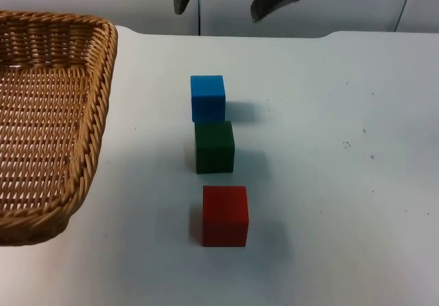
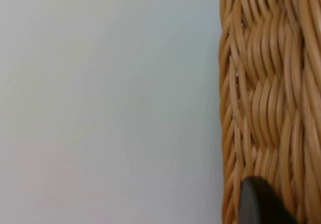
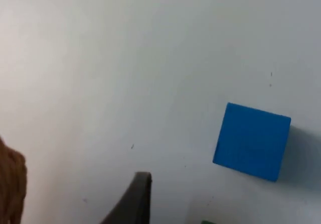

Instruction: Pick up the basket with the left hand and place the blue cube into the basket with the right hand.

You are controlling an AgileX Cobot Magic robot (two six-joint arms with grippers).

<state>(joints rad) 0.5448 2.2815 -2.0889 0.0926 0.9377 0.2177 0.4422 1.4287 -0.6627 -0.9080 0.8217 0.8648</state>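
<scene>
- Top view: the basket (image 1: 48,114) sits at the left of the desk (image 1: 343,148), its near corner reaching toward us. Three cubes stand in a row down the middle: blue cube (image 1: 208,97) farthest, green cube (image 1: 215,147) just in front of it, touching or nearly so, and red cube (image 1: 225,215) nearest us, set apart.
- Top view: the right gripper (image 1: 230,1) hangs at the far edge, above and behind the blue cube, its two dark fingers spread wide apart with nothing between them. We judge this the nearer arm; the cube lies toward us and below it.
- Left wrist view: the left gripper's fingertip (image 2: 261,204) shows close against the woven basket wall (image 2: 271,83), bare desk beside it. We cannot tell whether this gripper is apart or clamped on the wicker.
- Right wrist view: the blue cube (image 3: 252,141) stands alone on the desk, off to one side of the dark fingertip (image 3: 135,199), turned slightly askew, with a sliver of the green cube (image 3: 209,222) close by.
- Our judgement: the descent must shift sideways to centre on the blue cube and keep clear of the green neighbour.
</scene>
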